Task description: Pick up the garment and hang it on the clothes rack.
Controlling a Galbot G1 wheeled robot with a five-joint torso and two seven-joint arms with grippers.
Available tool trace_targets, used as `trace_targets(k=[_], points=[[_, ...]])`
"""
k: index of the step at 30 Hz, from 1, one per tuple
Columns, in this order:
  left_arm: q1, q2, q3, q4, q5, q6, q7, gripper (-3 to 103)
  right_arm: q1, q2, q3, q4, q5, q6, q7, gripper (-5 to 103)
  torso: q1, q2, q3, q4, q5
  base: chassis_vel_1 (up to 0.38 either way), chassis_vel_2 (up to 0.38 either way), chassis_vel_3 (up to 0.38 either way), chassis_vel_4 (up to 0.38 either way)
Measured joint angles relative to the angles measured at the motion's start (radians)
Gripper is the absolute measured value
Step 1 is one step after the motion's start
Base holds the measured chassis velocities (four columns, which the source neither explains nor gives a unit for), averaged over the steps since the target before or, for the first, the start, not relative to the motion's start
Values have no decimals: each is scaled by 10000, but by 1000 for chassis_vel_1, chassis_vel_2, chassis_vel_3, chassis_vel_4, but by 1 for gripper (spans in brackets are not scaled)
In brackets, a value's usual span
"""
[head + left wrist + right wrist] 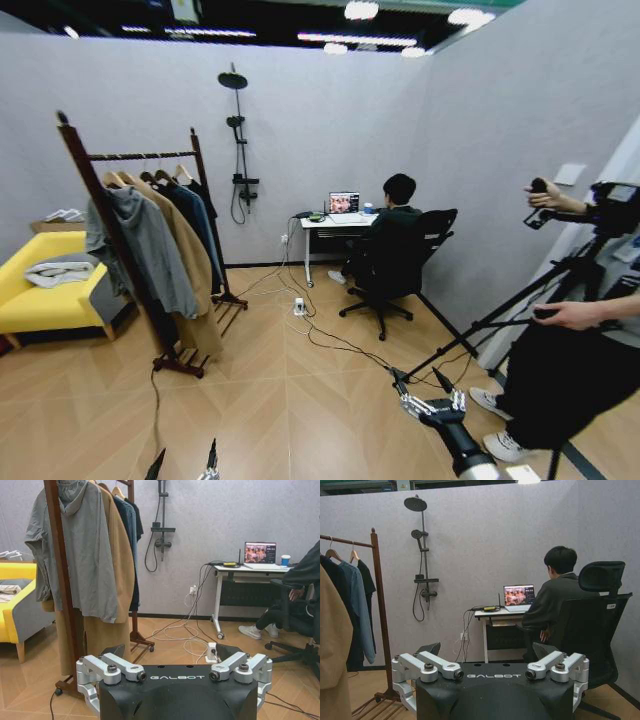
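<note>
The clothes rack (140, 155) stands at the left of the room, dark wooden posts and one bar, loaded with a grey hoodie, a tan coat, a dark jacket and a blue shirt. The garment (368, 582), a black short-sleeved T-shirt on a light wooden hanger, hangs at the bar's far end beside the far post (379, 605); it also shows as a dark edge (138, 520). My left gripper (183, 462) is low at the near left, open and holding nothing, well short of the rack (75, 635). My right gripper (418, 380) is open and holding nothing at the near right.
A yellow sofa (40, 300) sits left of the rack. A desk (335, 222) with a laptop and a seated person in an office chair (395, 265) stand at the back. Cables and a power strip (298, 306) lie on the floor. A tripod (500, 320) and standing person are at right.
</note>
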Motion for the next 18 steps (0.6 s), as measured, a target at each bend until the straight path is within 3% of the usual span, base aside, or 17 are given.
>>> trace_targets(k=[18], points=[[0, 0, 1, 0, 0, 0, -1, 100, -5, -1, -1, 0, 0, 0, 0, 100, -12, 5, -4, -4, 4, -18, 5, 24, -2]])
